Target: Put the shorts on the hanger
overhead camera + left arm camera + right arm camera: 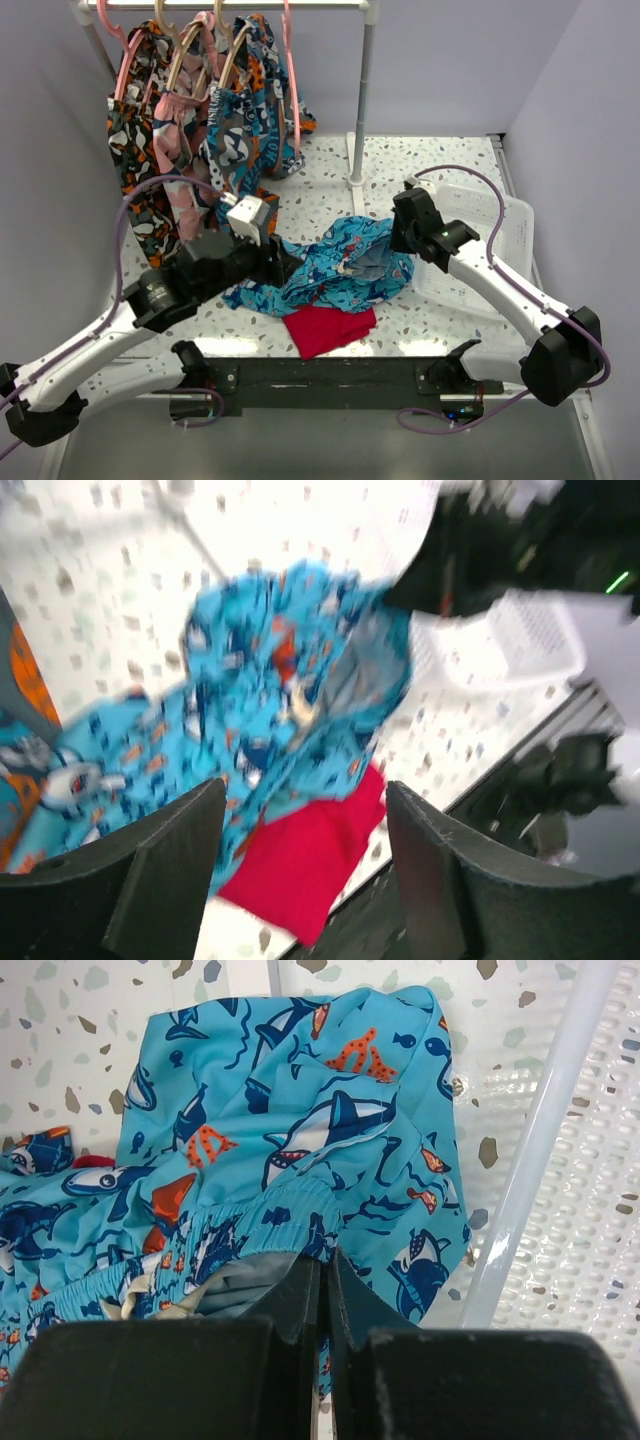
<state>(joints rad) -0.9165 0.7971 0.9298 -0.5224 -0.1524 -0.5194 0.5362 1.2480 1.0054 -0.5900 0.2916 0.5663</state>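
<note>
The shorts (335, 265) lie crumpled at the centre of the top external view, on the speckled table (440, 160), partly covering a red cloth (328, 330) just below them. The right gripper (322, 1290) is clenched on the elastic waistband of the shorts; in the right wrist view its jaws stand pressed together with the fabric edge caught between them, at lower centre of the frame. The left gripper (300, 870) is released: its fingers (170, 865) stand well apart at the bottom of the left wrist view, with nothing between them, aimed at the shorts and the red cloth. A white basket (480, 235) sits at centre right, beside the right arm. The hanger (290, 80) appears to hang on the rail (230, 5) at upper centre, beside patterned garments (190, 130) on other hangers. Judged step: the shorts are being gathered and the hanger is not yet engaged. The next move probably calls for the left gripper to reach up to the rail and take the hanger, while the right gripper keeps hold of the shorts.
</note>
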